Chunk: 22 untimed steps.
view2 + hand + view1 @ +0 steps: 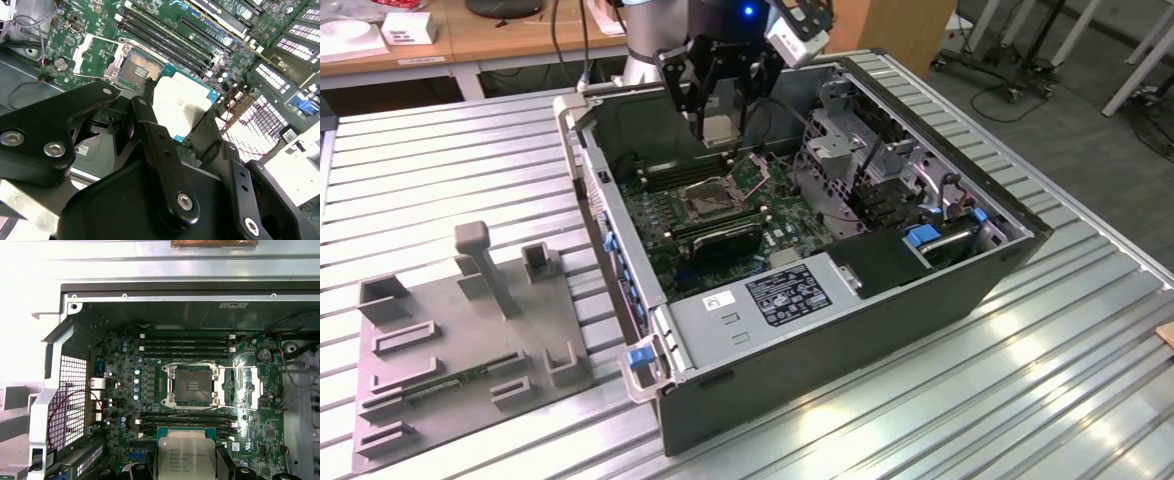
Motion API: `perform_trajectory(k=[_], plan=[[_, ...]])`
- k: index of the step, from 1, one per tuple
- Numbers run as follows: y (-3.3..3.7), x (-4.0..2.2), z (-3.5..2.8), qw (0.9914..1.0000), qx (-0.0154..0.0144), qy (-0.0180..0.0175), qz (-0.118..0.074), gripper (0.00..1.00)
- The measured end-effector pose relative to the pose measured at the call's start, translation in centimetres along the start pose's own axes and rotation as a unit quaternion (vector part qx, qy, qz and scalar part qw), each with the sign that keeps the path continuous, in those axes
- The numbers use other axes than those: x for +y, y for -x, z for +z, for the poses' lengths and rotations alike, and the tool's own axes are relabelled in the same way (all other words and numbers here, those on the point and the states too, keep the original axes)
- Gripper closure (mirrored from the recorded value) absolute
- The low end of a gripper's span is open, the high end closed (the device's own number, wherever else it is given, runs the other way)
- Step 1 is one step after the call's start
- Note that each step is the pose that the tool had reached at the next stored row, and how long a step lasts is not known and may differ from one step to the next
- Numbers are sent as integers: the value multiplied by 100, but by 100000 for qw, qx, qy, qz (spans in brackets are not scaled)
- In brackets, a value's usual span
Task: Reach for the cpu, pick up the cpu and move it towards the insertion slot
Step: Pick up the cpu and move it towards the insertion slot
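Observation:
My gripper [719, 118] hangs inside the open computer case, shut on the cpu [718, 130], a thin square chip with a silver-white face. In both wrist views the cpu [182, 102] [186, 457] sits between the black fingers [147, 125], held flat above the green motherboard. The insertion slot [707, 197] [136, 70] [192, 385] lies open, with a dark brownish centre, a silvery frame and its metal cover swung aside. The chip hovers a short way off from the slot, over the memory slots beside it.
The case [854, 330] lies on its side on a ribbed metal table. Long black memory slots [187, 345] flank the socket. A drive cage [854, 150] and a silver power supply [761, 300] stand inside. A grey fixture plate [454, 340] rests at the exterior view's left.

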<state>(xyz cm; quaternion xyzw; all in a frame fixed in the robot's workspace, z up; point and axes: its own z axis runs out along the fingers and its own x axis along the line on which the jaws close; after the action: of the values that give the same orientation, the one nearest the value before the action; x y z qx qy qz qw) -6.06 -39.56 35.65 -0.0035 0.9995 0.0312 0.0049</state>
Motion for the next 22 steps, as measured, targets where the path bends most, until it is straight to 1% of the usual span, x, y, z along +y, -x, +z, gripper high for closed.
perform_trajectory(k=[4, 8, 16, 22], plan=[[7, 12, 13, 100000, 1, 42, -1, 46], [11, 31, 29, 100000, 1, 161, -3, 46], [17, 69, 62, 99998, -11, 673, 0, 46], [18, 70, 63, 99998, -5, 672, 3, 46]])
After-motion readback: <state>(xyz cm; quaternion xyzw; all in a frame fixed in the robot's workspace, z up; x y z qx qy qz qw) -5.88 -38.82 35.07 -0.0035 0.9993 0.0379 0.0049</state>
